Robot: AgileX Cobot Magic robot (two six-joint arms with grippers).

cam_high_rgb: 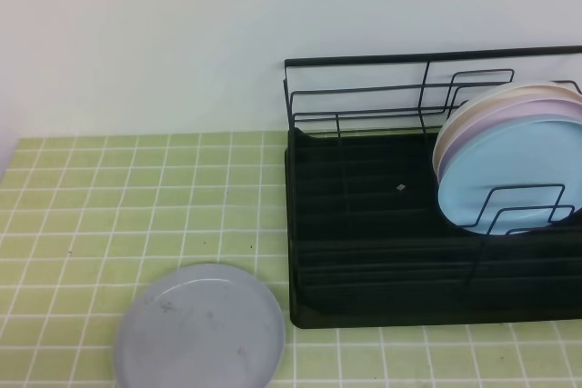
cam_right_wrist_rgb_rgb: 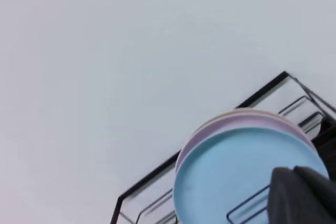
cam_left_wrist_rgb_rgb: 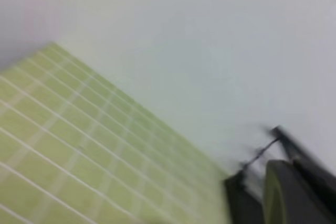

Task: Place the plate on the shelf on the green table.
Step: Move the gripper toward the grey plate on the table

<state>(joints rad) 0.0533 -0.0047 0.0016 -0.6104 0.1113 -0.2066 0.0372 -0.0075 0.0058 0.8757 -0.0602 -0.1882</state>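
The plate [cam_high_rgb: 200, 329], large, round, pale grey with small dark specks, lies flat on the green table [cam_high_rgb: 136, 197] at the front left, just left of the shelf's front corner. The shelf [cam_high_rgb: 364, 252] is a black wire rack on a ribbed black tray, standing on the right. Neither gripper appears in the exterior high view. In the left wrist view a blurred dark finger [cam_left_wrist_rgb_rgb: 296, 195] of my left gripper fills the bottom right corner, near the shelf's corner [cam_left_wrist_rgb_rgb: 236, 187]. A dark finger [cam_right_wrist_rgb_rgb: 302, 195] of my right gripper sits low right, in front of the racked plates. Both grippers are shut, holding nothing visible.
Three plates stand upright in the shelf's right end: a light blue plate [cam_high_rgb: 505, 174] in front, a pink plate [cam_high_rgb: 536, 111] and a cream plate [cam_high_rgb: 532, 90] behind it. The shelf's left slots [cam_high_rgb: 364, 188] hold nothing. A white wall [cam_high_rgb: 182, 34] backs the table.
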